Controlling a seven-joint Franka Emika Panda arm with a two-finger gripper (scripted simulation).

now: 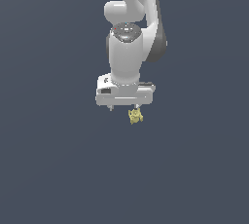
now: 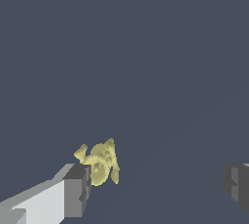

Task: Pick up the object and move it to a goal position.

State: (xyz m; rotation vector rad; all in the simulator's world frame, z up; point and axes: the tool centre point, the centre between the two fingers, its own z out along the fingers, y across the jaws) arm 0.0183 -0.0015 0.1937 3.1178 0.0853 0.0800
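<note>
In the wrist view, going from the left-hand finger across, the white, boxy two-fingered gripper [image 2: 155, 186] of the Panda arm has its dark-grey fingertip pads [image 2: 78, 189] set wide apart, one pad at each side of the picture with bare slate-grey ground between them. The tiny pale-yellow lumpy object with small protrusions [image 2: 99, 162] lies beyond and below the left-hand pad, not touching it, and well apart from the other pad, so nothing is clamped yet. That off-centre placing suggests the arm has lined up slightly to one side; closing now would likely bring the pads together above the lump, and so small and knobbly a piece could roll or slip. In the exterior view, the white gripper [image 1: 124, 108] hangs straight down beneath the wrist, and the yellow object [image 1: 135, 116] shows just under the finger nearer the exterior view's right. Whether the object rests on the ground or is raised is hard to judge, since the plain floor gives no shadow. No goal marker is visible in either view.
</note>
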